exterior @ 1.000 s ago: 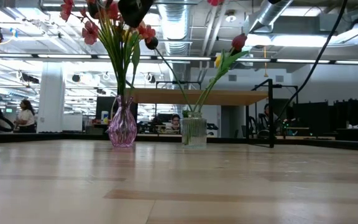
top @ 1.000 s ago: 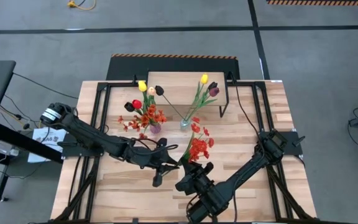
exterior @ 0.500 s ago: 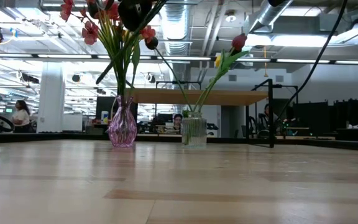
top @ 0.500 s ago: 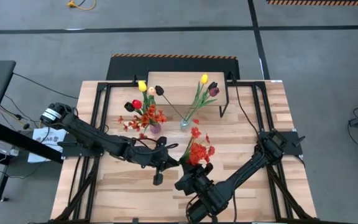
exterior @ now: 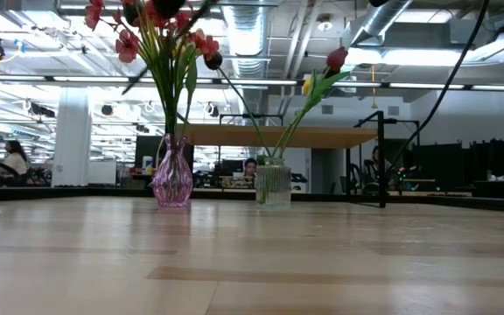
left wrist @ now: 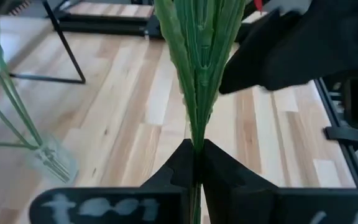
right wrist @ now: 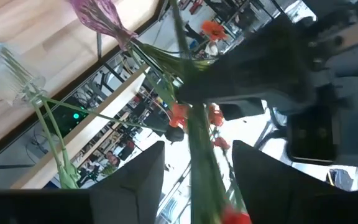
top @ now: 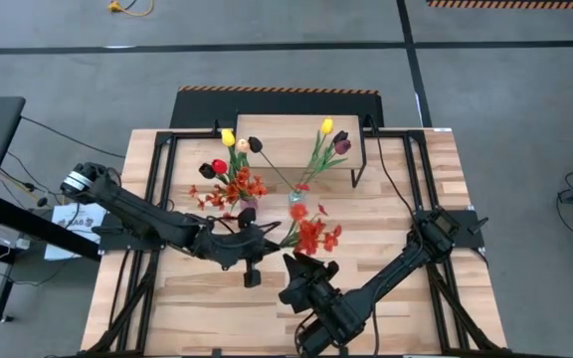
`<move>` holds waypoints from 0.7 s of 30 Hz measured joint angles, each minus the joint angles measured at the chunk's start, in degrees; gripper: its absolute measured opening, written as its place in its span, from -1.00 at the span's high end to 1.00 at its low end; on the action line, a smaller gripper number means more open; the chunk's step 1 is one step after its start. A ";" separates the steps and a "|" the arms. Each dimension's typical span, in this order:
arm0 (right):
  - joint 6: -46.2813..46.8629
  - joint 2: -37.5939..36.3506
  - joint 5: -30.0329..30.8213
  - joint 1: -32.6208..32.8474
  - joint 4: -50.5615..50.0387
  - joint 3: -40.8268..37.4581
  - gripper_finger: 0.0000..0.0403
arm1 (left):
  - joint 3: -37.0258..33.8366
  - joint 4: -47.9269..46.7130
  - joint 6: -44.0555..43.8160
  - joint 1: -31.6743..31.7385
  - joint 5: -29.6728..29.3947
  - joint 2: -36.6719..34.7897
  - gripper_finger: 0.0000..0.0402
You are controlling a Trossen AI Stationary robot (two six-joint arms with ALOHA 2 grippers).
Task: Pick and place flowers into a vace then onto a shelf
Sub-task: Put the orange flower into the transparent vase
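Observation:
An orange-red blossom spray [top: 312, 234] hangs above the table's middle, and my left gripper [top: 270, 240] is shut on its green stem. My right gripper [top: 306, 265] is open just on the near side of the blossoms. Its fingers [right wrist: 135, 180] stand on either side of the stem [right wrist: 196, 155] with a gap. A purple vase [top: 249, 206] with tulips and sprays and a clear glass vase [top: 295, 199] with tulips stand on the table before the shelf [top: 296, 134]. My left gripper pinches the spray's green stem bundle [left wrist: 195, 134] between its two fingers [left wrist: 178, 165], at the stem's lower part. The fingers come from the table's left, slanting a little downward. The spray is lifted clear of the table, its blossoms toward the right.
The shelf [exterior: 278, 136] stands on black legs at the table's far edge, behind both vases [exterior: 172, 179] [exterior: 273, 185]. Black frame rails [top: 157, 189] run along the table's left and right sides. Bare wood lies at the near left and far right.
My right gripper has opened and let go of the spray's stem while staying in place. My left gripper has risen and tipped upward with the stem, moving a little toward the far edge. The spray's blossoms have swung slightly toward the vases.

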 joint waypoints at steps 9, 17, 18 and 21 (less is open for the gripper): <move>-0.04 0.00 1.65 0.70 2.88 0.00 0.02 | 8.80 -13.66 -1.27 -4.48 -11.14 -0.26 1.00; 1.84 0.00 1.63 1.75 4.46 0.00 0.07 | 13.95 -25.02 -6.45 -7.06 -21.16 -0.24 1.00; 3.45 0.00 1.63 1.81 4.46 0.00 0.08 | 14.35 -25.09 -6.71 -7.55 -22.31 -0.24 1.00; 12.65 0.00 1.54 1.67 4.40 0.00 0.11 | 15.63 -24.81 -6.64 -9.54 -24.63 -0.24 1.00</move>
